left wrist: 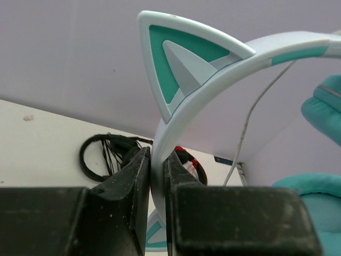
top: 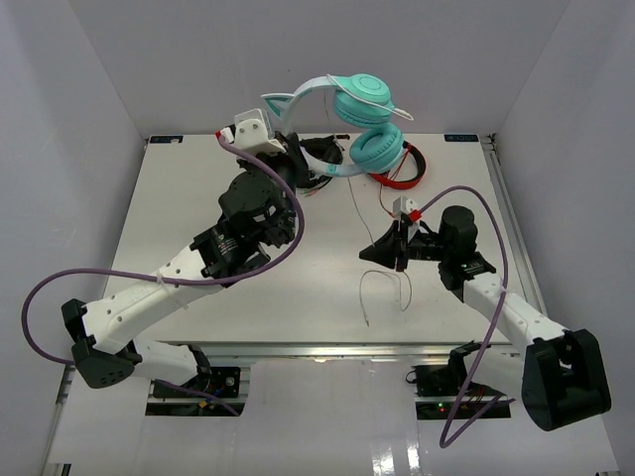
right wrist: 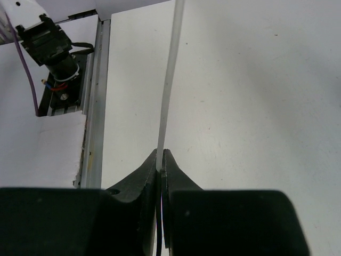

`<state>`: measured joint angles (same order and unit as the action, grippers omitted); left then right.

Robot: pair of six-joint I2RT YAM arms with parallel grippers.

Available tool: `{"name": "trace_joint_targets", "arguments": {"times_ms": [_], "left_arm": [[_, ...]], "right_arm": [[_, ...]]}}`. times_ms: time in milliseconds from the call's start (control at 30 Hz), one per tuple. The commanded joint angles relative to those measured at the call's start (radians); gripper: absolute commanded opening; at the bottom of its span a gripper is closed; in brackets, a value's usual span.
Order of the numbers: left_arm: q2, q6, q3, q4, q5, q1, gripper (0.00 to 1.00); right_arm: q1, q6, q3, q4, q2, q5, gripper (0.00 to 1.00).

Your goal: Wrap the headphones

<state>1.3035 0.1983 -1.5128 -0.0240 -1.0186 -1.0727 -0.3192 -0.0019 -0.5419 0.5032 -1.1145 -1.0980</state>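
The teal headphones (top: 369, 121) hang in the air above the far edge of the table. My left gripper (top: 285, 147) is shut on their pale headband (left wrist: 213, 69) just below a cat-ear point (left wrist: 176, 64). A teal earcup (left wrist: 325, 106) shows at the right of the left wrist view. The thin white cable (top: 354, 198) runs from the earcups down to my right gripper (top: 395, 256). That gripper is shut on the cable (right wrist: 169, 80) well above the table. The cable's free end (top: 367, 302) lies looped on the table in front of it.
Black headphones (top: 319, 159) and red headphones (top: 405, 175) lie on the table at the back, under the teal pair. Both also show in the left wrist view, the black (left wrist: 104, 154) and the red (left wrist: 194, 169). White walls enclose the table on the left, back and right.
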Motion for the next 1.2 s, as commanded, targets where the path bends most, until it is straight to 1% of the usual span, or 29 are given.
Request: {"name": "trace_joint_targets", "arguments": {"times_ms": [0,133,200,300,367,467,567,667,767,867,933,1167], "left_arm": [[-0.015,-0.131,0.023,-0.28,-0.108,0.03,0.0],[0.0,-0.191,0.085,-0.305,-0.124,0.079,0.0],[0.0,-0.175,0.119,-0.276,-0.122,0.117,0.0],[0.004,-0.06,0.147,-0.145,-0.093,0.178,0.0],[0.023,0.031,0.16,-0.082,-0.071,0.208,0.0],[0.06,0.071,0.181,-0.029,-0.047,0.232,0.0],[0.102,0.104,0.194,0.002,-0.019,0.234,0.0],[0.148,0.144,0.204,0.04,0.04,0.235,0.0],[0.176,0.173,0.211,0.079,0.114,0.235,0.0],[0.192,0.199,0.23,0.083,0.187,0.234,0.0],[0.201,0.204,0.241,0.084,0.221,0.232,0.0],[0.232,0.214,0.258,0.116,0.404,0.228,0.0]], "right_arm": [[-0.036,-0.231,-0.134,-0.318,0.055,0.136,0.08],[-0.073,-0.412,-0.276,-0.602,0.103,0.279,0.08],[-0.102,-0.49,-0.355,-0.721,0.118,0.338,0.08],[-0.137,-0.601,-0.465,-0.883,0.114,0.419,0.08],[-0.152,-0.671,-0.568,-0.964,0.104,0.453,0.08],[-0.158,-0.737,-0.67,-1.055,0.082,0.492,0.08],[-0.161,-0.77,-0.738,-1.073,0.059,0.513,0.08],[-0.178,-0.795,-0.764,-1.073,0.044,0.558,0.08],[-0.2,-0.822,-0.759,-1.063,0.034,0.616,0.08],[-0.226,-0.85,-0.74,-1.042,0.028,0.67,0.09],[-0.241,-0.871,-0.727,-1.031,0.025,0.704,0.09],[-0.264,-0.926,-0.713,-0.997,0.009,0.802,0.12]]}}
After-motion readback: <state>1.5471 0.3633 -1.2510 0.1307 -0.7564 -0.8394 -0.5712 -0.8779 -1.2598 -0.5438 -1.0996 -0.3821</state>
